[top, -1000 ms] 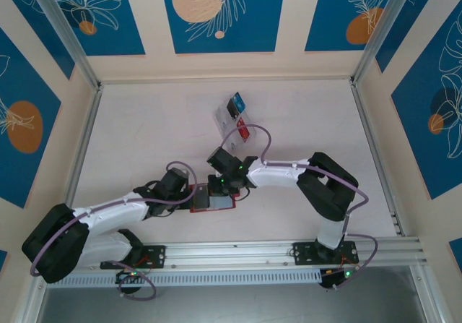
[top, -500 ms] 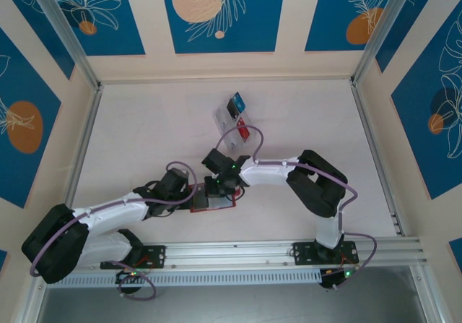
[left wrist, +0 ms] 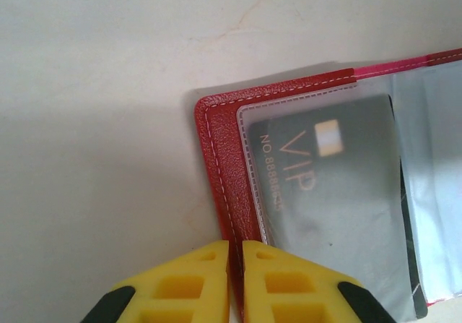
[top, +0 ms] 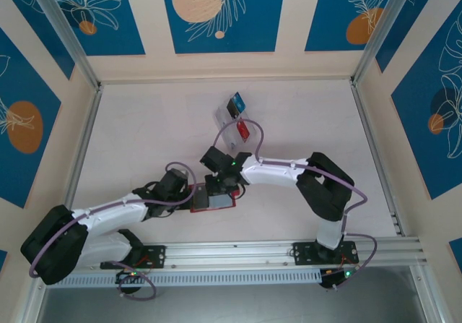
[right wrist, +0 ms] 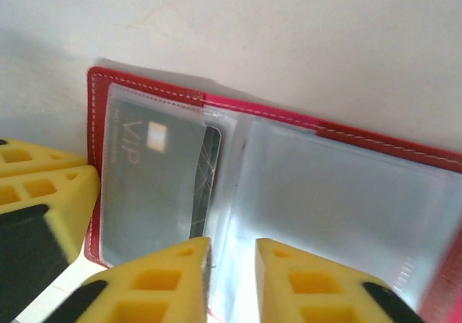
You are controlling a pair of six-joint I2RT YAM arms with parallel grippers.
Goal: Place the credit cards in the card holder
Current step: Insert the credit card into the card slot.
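Edging slightly left since a second ago, the right claw [top: 215,187] hangs over the open card holder [top: 222,202] on the near counter [top: 144,135].

Left wrist: the left claw [left wrist: 236,265] pinches the card holder's [left wrist: 216,157] red left edge. A black card [left wrist: 332,193] lies sleeved inside.

Right wrist: the right claw [right wrist: 231,265] stands narrowly parted, gripping nothing.
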